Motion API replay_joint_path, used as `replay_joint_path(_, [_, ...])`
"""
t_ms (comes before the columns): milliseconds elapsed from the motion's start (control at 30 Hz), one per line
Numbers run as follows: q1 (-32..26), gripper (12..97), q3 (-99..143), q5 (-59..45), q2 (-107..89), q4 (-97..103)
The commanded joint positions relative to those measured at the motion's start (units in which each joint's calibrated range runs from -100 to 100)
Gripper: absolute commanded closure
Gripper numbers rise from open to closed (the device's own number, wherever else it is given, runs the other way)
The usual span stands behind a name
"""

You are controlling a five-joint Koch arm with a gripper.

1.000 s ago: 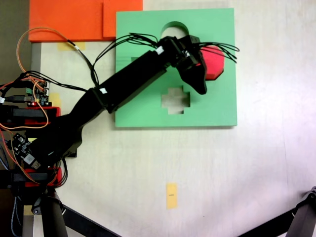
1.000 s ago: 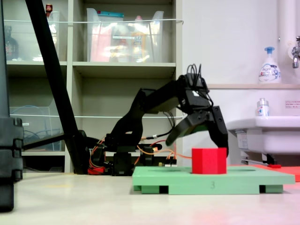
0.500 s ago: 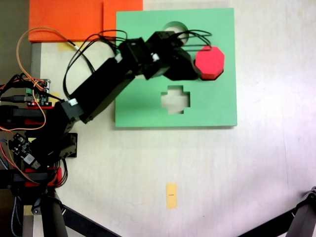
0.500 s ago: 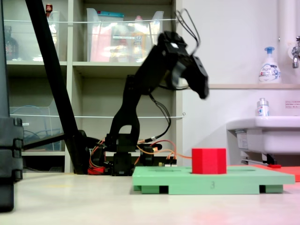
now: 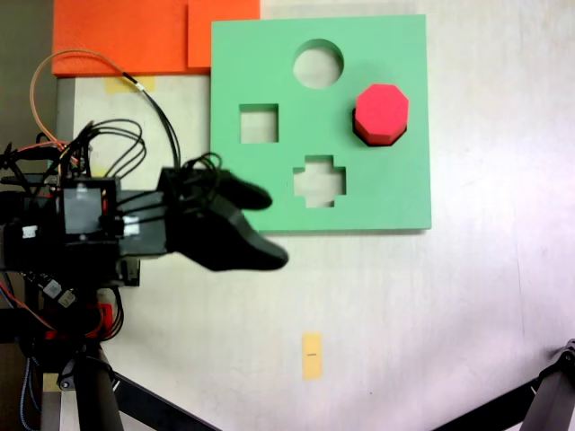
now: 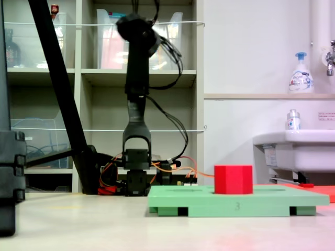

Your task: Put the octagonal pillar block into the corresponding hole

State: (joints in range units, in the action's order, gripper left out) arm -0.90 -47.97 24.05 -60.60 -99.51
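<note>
The red foam octagonal pillar block [image 5: 382, 109] stands on the green foam board [image 5: 404, 193]; pincer [image 5: 260, 229] gap unclear.

My arm [image 5: 117, 224] is matte black all over, with black wires plus orange ones looping off its base. The octagonal pillar block [image 5: 381, 113] glows bright red on the pale green foam board [image 5: 377, 193]; side on, the block [image 6: 233, 179] is the same flat red. Far left of the board lies an orange foam sheet [image 5: 126, 36]. The table [image 5: 431, 314] is off-white, with a small yellow tape strip [image 5: 312, 356] near me.
</note>
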Motion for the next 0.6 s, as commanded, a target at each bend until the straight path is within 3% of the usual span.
replay_joint_path(0, [3.47,52.3,10.48,-3.76,-14.54,7.79])
replay_joint_path(167, [4.98,53.4,51.66,-10.74,-38.98,38.61])
replay_joint_path(400, [2.49,53.1,105.1,-14.6,-39.4,72.02])
replay_joint_path(533, [2.1,57.1,139.89,-20.32,-39.4,116.51])
replay_joint_path(567, [1.47,57.7,143.98,-20.32,-39.4,118.24])
